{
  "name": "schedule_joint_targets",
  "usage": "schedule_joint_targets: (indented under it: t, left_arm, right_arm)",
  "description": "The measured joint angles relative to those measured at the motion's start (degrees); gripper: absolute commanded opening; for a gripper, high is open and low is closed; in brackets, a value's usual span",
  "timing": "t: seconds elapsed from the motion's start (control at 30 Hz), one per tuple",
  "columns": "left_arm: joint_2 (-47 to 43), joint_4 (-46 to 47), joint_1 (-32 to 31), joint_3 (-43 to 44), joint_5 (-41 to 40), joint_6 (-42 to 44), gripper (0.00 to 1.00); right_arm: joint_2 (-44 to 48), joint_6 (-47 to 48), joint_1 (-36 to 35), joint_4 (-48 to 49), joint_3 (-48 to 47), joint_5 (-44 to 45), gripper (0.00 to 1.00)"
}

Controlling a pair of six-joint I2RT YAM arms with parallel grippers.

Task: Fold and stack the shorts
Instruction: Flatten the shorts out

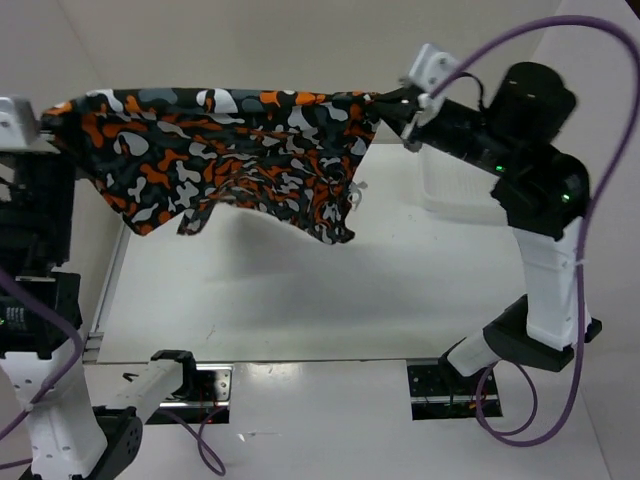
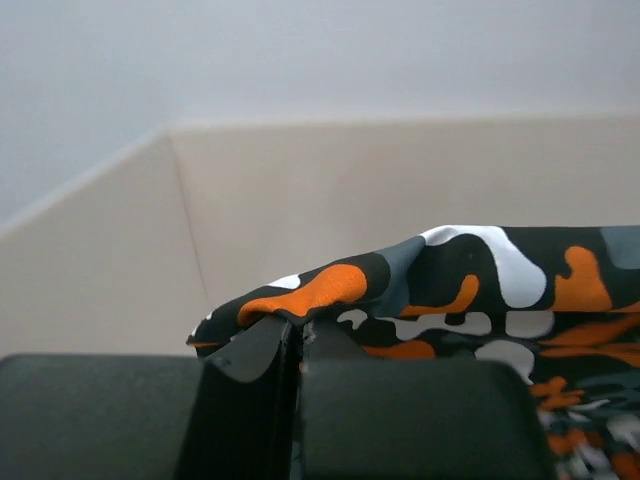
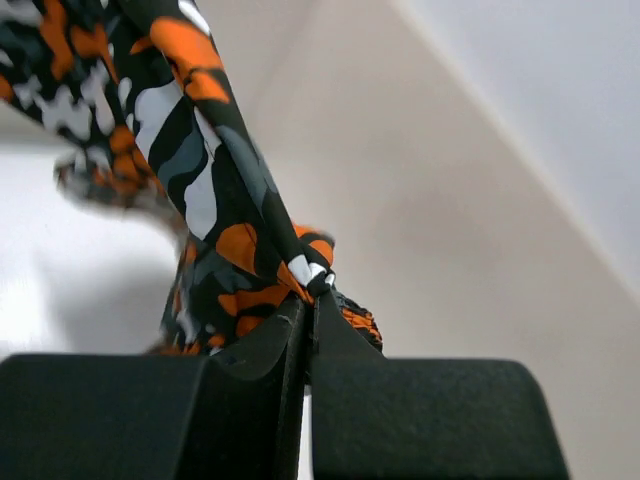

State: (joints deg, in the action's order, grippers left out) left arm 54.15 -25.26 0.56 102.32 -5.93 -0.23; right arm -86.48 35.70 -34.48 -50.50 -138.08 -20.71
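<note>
Shorts (image 1: 240,150) hang stretched between left hand (image 2: 300,335) and right hand (image 3: 312,305), both pinching corners.

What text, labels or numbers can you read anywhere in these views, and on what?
None readable.
The shorts: only an orange, grey, white and black camouflage print; no lettering, tag or brand shows in any view.
Nothing else in the three views carries lettering that can be made out.

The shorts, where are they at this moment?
In the top external view the shorts hang spread in the air over the table, the left gripper shut on their left corner and the right gripper on their right corner.
</note>
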Motion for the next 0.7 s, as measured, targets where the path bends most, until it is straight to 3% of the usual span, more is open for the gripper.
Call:
schedule_joint_targets:
  t: [0.2, 0.3, 0.4, 0.5, 0.7]
  left_arm:
    - [5.8, 2.9, 0.4, 9.5, 3.4, 0.0, 0.0]
    - [12.0, 3.4, 0.4, 10.0, 4.4, 0.0, 0.0]
    - [22.0, 3.5, -0.1, 10.0, 4.8, 0.0, 0.0]
    - [32.7, 3.4, -0.5, 9.1, 4.8, 0.0, 0.0]
    - [56.5, 0.3, -0.6, 12.8, 4.7, 0.0, 0.0]
  right_arm:
    - [1.4, -6.1, -0.2, 0.4, -8.1, -5.6, 0.0]
    - [1.4, -8.2, 1.2, 1.5, -5.6, -6.7, 0.0]
    - [-0.8, -10.8, 7.7, 2.6, 0.4, -10.2, 0.0]
    - [-7.2, -13.0, 14.6, 4.2, 5.5, -13.2, 0.0]
    - [-31.9, -17.2, 21.9, 4.8, 5.6, -13.0, 0.0]
